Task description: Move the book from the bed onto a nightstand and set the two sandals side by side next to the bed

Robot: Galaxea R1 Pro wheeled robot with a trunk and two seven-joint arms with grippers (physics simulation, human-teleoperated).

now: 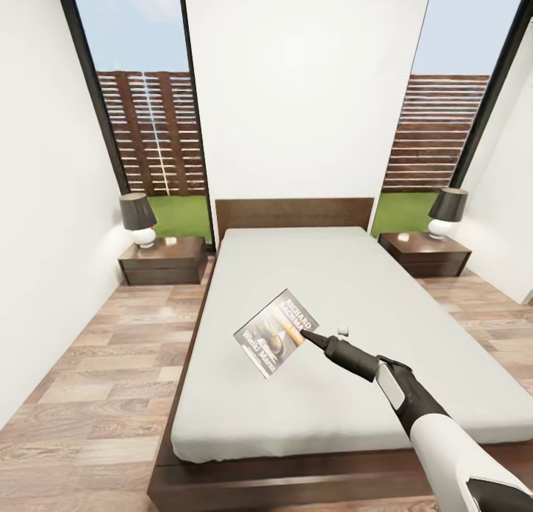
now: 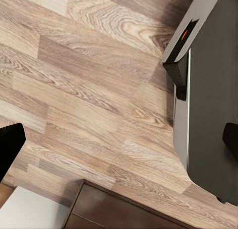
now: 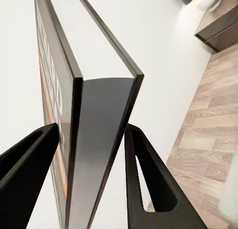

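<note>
Book (image 1: 275,332) held in the air above the light-grey bed (image 1: 370,297), gripped at one corner by the right gripper (image 1: 306,338), both fingers closed on its page edge in the wrist view (image 3: 101,154). Carrying step in hand, with the drop-off to come: swing toward a dark nightstand at 10 o'clock (image 1: 164,260) or at 2 o'clock (image 1: 423,253), each bearing a lamp (image 1: 138,220), then lower onto bare wood. Left gripper's state hard to tell, probably hanging over plank floor (image 2: 89,90).
</note>
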